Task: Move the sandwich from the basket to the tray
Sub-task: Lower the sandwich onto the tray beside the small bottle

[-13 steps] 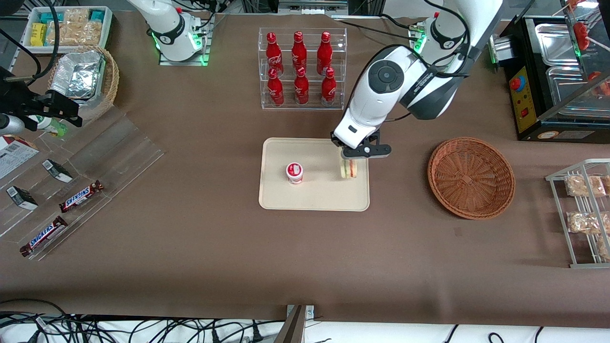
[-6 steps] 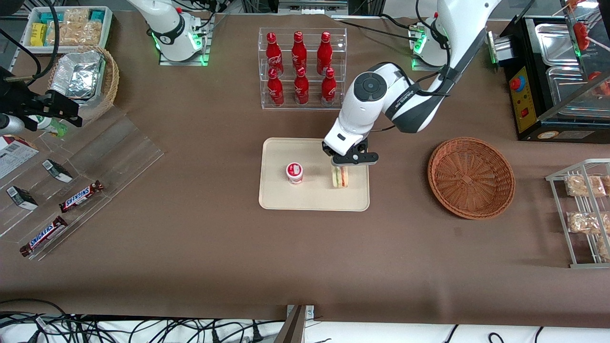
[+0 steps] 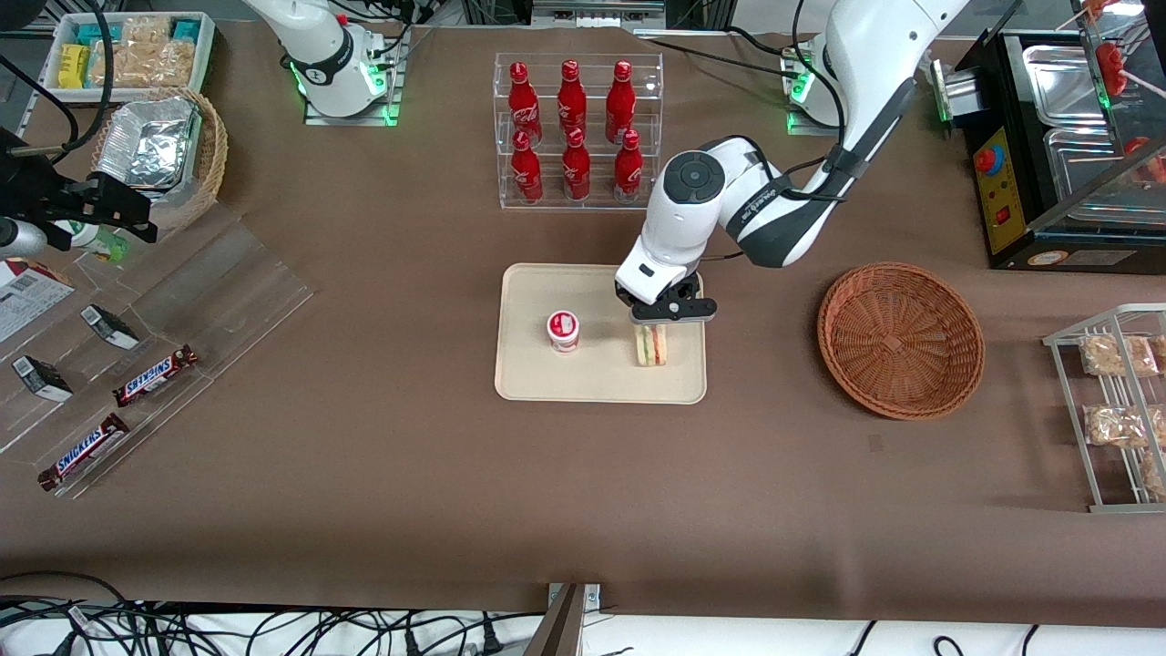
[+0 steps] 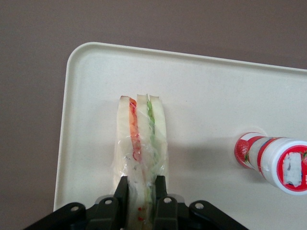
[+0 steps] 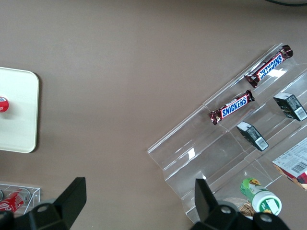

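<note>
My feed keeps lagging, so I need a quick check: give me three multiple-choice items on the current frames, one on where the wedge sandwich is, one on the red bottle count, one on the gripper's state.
1. Where is the clear-wrapped triangular wedge sandwich?
A. In the round reddish-brown wicker basket
B. Over the flat cream-beige tray, beside the small red-and-white cup
C. On the bare brown tablecloth

2. How many red bottles stand in the clear acrylic rack?
A. Four
B. Six
C. Eight

3. What is the left arm's gripper doing?
A. Hanging open above the basket
B. Shut on the cup
C. Shut on the sandwich above the tray

Answers:
1 B: the sandwich shows inside the rim of the tray, near the cup; the basket holds nothing.
2 B: the red bottles form two rows of three.
3 C: in the wrist view both fingers press the sandwich's sides.
</note>
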